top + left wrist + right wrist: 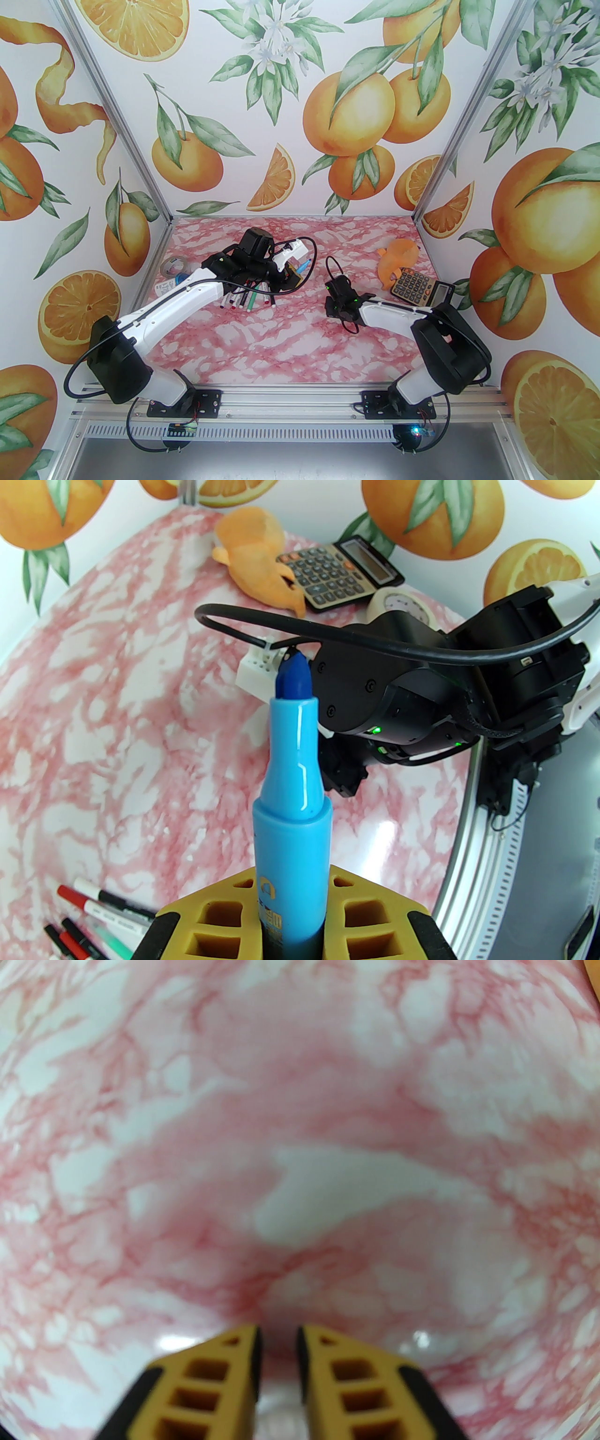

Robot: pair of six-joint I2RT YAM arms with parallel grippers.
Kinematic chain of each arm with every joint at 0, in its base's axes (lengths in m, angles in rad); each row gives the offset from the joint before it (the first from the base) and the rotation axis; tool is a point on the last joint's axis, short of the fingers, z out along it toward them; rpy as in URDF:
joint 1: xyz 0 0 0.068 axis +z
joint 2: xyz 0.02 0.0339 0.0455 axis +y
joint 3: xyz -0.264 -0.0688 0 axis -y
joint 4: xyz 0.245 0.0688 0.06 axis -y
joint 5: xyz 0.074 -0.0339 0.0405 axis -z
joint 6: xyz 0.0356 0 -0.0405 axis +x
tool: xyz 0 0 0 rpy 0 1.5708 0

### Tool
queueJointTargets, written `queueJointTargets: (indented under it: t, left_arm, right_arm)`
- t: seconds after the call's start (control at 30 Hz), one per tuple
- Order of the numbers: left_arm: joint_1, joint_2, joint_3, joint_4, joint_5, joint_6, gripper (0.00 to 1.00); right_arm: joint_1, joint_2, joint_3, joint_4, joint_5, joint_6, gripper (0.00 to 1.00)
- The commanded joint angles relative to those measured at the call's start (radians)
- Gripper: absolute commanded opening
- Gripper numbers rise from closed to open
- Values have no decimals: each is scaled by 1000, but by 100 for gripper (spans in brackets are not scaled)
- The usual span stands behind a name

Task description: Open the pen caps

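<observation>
My left gripper (290, 888) is shut on a blue pen (293, 770) and holds it off the table. Its dark blue tip is bare and points toward the right arm. From above, the same blue pen (305, 266) sticks out of the left gripper (294, 276) at the middle of the table. Several other pens (248, 299) lie bunched under the left arm, and some carry red and black pen caps (70, 895). My right gripper (279, 1335) hangs low over the marbled table (300, 1185). Its jaws are open by a narrow gap with nothing between them.
A calculator (419, 286) and an orange plush toy (398, 262) lie at the back right. A tape roll (172, 267) and a white tube (168, 287) sit at the back left. Another tape roll (398, 604) is beside the calculator. Patterned walls close three sides.
</observation>
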Motion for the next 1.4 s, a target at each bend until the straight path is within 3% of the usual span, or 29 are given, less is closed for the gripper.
queueJointTargets:
  t: [0.0,0.33,0.53,0.67,0.83,1.0,1.17,1.37]
  left_arm:
    - [3,7,8,5,11,-2,3]
    - [-1,10,11,5,-24,-35,2]
    - [-72,34,42,-77,-236,-131,3]
    - [-117,12,-27,-60,-351,-281,3]
    - [-129,-59,-165,-11,-460,-489,3]
    - [-131,-155,-358,54,-514,-642,3]
    - [-131,-270,-554,103,-548,-753,4]
    - [-131,-342,-658,89,-583,-791,4]
  right_arm:
    - [-10,24,15,-8,76,-21,26]
    - [28,-112,1,-45,72,-62,32]
    - [88,-317,-59,-77,16,-94,38]
    - [120,-484,-93,-113,-49,-117,43]
    - [127,-706,-118,-200,-160,-120,59]
    - [127,-875,-91,-320,-266,-106,93]
    - [127,-941,-20,-463,-339,-154,100]
    - [128,-925,83,-587,-422,-206,100]
